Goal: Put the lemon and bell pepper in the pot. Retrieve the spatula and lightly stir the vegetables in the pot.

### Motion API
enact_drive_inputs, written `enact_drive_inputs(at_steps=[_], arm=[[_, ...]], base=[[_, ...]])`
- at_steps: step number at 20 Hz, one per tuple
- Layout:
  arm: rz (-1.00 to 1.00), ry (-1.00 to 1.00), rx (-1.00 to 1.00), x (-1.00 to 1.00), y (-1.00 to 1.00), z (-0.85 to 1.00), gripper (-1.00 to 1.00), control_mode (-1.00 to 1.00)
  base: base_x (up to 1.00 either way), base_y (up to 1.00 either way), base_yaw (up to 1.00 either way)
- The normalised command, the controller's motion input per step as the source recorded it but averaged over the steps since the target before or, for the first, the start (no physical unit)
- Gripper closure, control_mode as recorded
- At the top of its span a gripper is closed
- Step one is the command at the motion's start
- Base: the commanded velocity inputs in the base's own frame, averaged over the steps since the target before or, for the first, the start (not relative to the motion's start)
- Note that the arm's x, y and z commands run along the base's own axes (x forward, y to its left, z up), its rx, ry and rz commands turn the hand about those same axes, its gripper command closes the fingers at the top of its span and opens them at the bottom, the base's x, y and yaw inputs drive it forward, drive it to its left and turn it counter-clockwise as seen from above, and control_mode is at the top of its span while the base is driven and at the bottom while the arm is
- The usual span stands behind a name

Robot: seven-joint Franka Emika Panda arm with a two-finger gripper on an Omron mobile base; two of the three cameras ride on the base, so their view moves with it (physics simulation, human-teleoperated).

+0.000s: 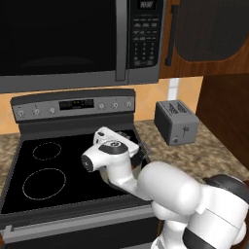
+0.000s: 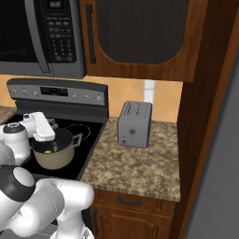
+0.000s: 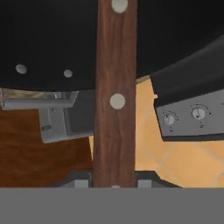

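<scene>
My gripper (image 3: 114, 181) is shut on the spatula (image 3: 114, 109), whose brown riveted handle runs straight up the middle of the hand view. Seen from the right base, the gripper (image 2: 51, 124) hovers just above the back rim of the beige pot (image 2: 53, 159), which stands on the stove's right side. The yellow lemon (image 2: 47, 151) lies inside the pot. The bell pepper is hidden. From the left base, the gripper (image 1: 138, 153) points right and a grey piece of the spatula (image 1: 146, 147) sticks out beyond it; my arm covers the pot.
A grey toaster (image 2: 134, 123) stands on the granite counter (image 2: 140, 168) to the right of the stove (image 1: 44, 170). The microwave (image 1: 73, 39) hangs above the cooktop, with a wooden cabinet (image 2: 140, 37) beside it. A tall wood panel closes off the counter's right end.
</scene>
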Motion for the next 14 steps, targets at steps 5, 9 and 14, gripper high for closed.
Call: enact_drive_inputs(at_steps=[5,9,14], arm=[[0.00,-0.03,-0.30,0.06,-0.14,-0.15,1.00,-1.00],[0.00,0.05,-0.07,0.00,0.00,0.26,1.00,-1.00],[0.01,0.20,0.00,0.00,0.00,0.35,1.00,-1.00]], base=[[0.00,0.00,0.00],[0.00,0.00,0.00],[0.00,0.00,0.00]])
